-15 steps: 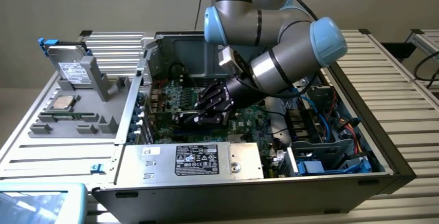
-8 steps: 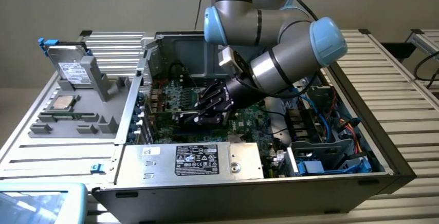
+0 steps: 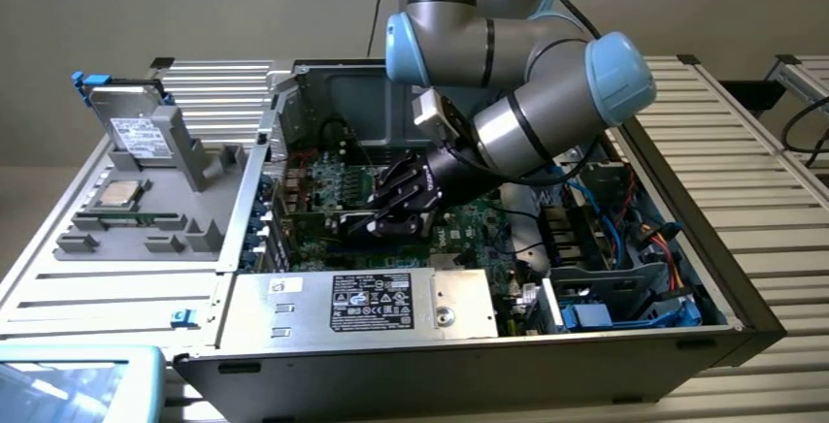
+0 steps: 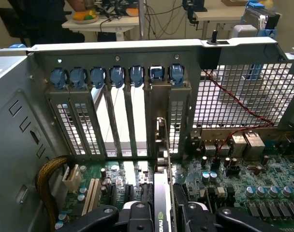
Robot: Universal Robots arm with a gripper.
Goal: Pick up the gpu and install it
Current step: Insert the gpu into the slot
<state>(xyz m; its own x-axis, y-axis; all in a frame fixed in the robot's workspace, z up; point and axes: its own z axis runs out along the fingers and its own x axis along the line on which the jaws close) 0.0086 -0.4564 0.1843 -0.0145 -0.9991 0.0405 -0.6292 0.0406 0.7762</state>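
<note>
The fingers (image 4: 137, 216) are closed on the gpu (image 4: 160, 188), one on each face. The gripper (image 3: 388, 211) holds it on edge, low over the motherboard (image 4: 243, 193). The bracket (image 4: 160, 133) stands close against the slot wall (image 4: 137, 47), on the exterior view's left side of the case (image 3: 674, 326), below the blue clips (image 4: 156, 75). Whether the card's lower edge has met a socket is hidden.

As I judge it, a slight tilt would let that edge miss the socket. Pressing then could bend the card or slide it in the grip. The bracket could also snag a slot bar, and the capacitors (image 4: 207, 176) just beside it could take a knock.
</note>
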